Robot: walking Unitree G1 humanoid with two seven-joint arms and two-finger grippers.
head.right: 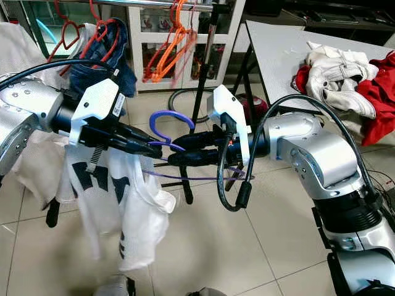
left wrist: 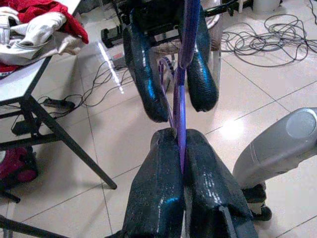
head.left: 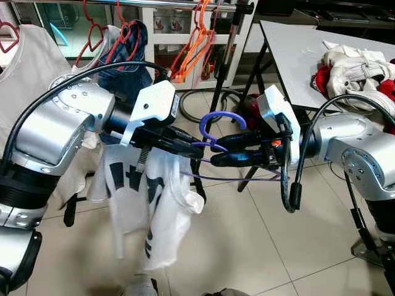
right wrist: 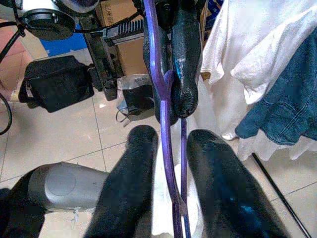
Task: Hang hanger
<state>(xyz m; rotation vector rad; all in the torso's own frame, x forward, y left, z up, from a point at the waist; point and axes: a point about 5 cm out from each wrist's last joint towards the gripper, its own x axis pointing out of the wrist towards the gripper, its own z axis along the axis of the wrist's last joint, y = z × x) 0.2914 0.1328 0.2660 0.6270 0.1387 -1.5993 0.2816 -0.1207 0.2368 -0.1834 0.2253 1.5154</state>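
My left tool (head.left: 196, 148) grips the purple hanger (head.left: 217, 125); my right tool (head.left: 223, 151) straddles it, open. Next, lift to the rail (head.left: 173, 4).

A grey counter (head.left: 290, 55) on black folding legs stands at the upper right of the frame, with a heap of white and red clothes (head.left: 355, 74) lying on its far right part. Below it spreads a floor (head.left: 259, 246) of pale glossy tiles, where a coil of cable (head.left: 197, 105) lies near the foot of a black clothes rack (head.left: 225, 68) at upper centre.
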